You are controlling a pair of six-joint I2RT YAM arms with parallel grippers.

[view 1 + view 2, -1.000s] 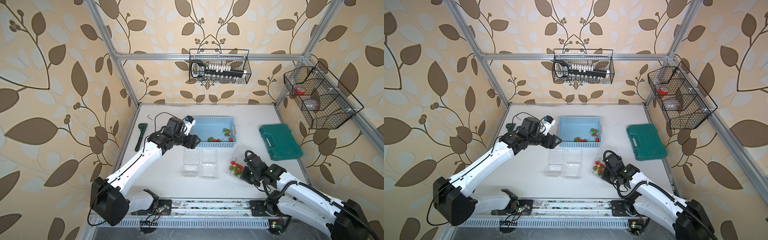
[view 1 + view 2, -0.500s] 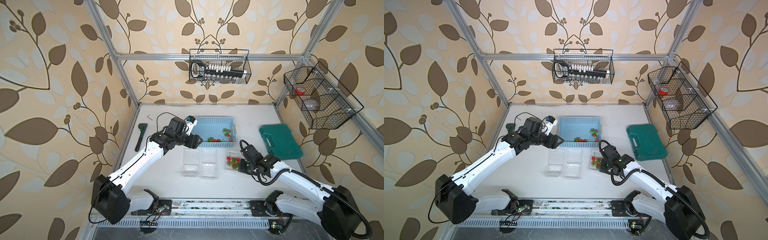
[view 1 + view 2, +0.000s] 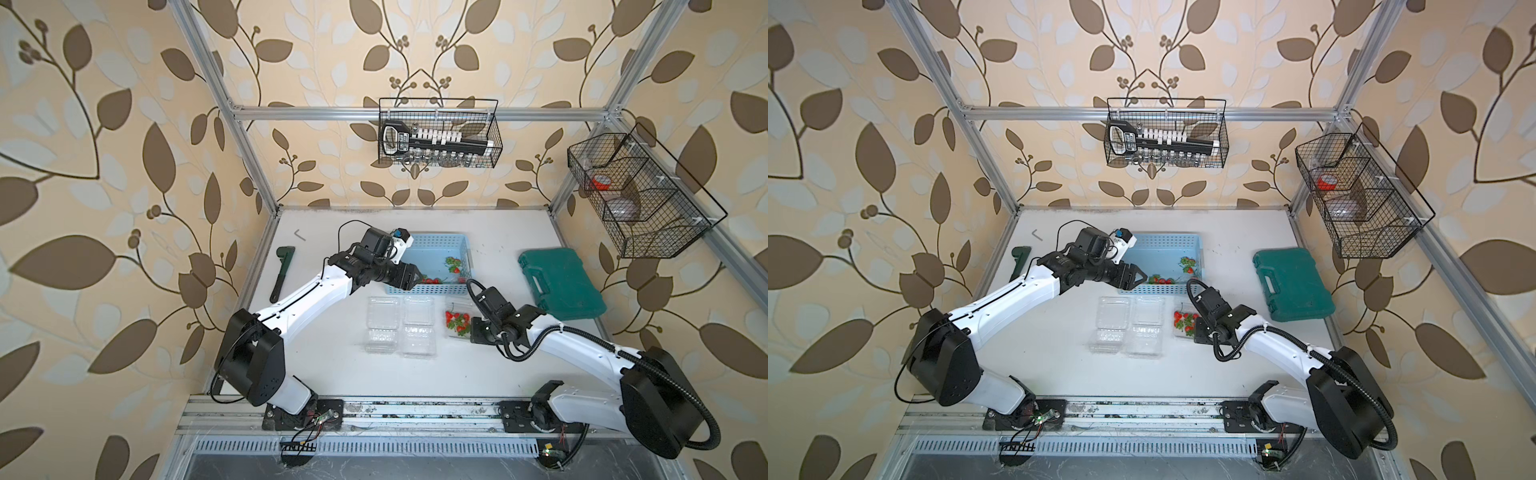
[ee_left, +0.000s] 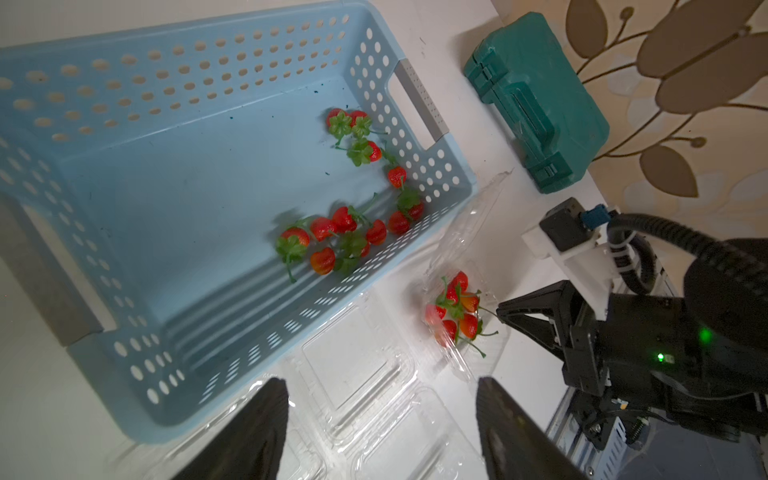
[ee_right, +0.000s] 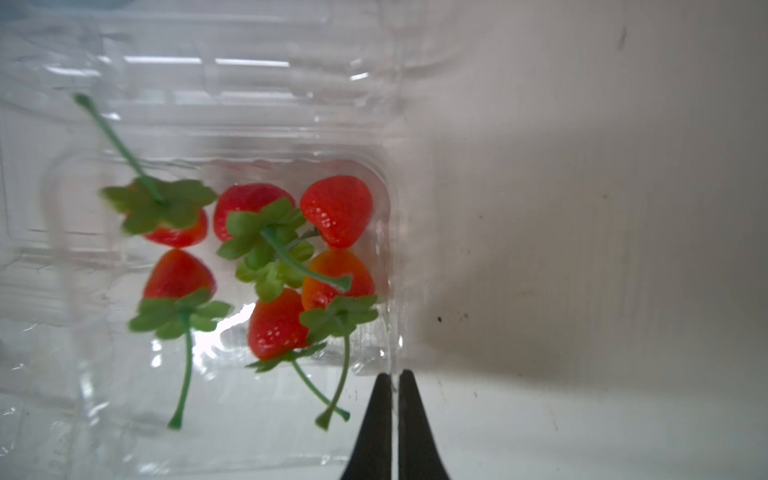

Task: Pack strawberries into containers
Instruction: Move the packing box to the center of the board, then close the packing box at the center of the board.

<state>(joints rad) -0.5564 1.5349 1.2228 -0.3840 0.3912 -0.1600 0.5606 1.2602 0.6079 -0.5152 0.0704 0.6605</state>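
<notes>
Several strawberries (image 3: 432, 280) (image 4: 345, 232) lie in the light blue basket (image 3: 436, 242) (image 4: 166, 45). Two empty clear containers (image 3: 382, 324) (image 3: 419, 328) lie open in front of it. To their right stands a third container (image 3: 457, 309) (image 5: 249, 137) with several strawberries (image 5: 336, 208) (image 4: 455, 307) inside and its lid open. My right gripper (image 5: 395, 376) (image 4: 500, 309) is shut on that container's thin side rim. Over the basket's near wall hovers my left gripper (image 4: 380, 382) (image 3: 417, 276), open with nothing between its fingers.
A green tool case (image 3: 561, 282) lies at the right of the table. A green wrench (image 3: 282, 272) and a small hex key (image 3: 300, 235) lie at the far left. Black wire baskets (image 3: 438, 133) (image 3: 640, 195) hang on the back and right walls.
My right gripper has moved leftward and farther from the front edge, taking the filled container with it, nearer the two empty ones. The left arm has moved rightward.
</notes>
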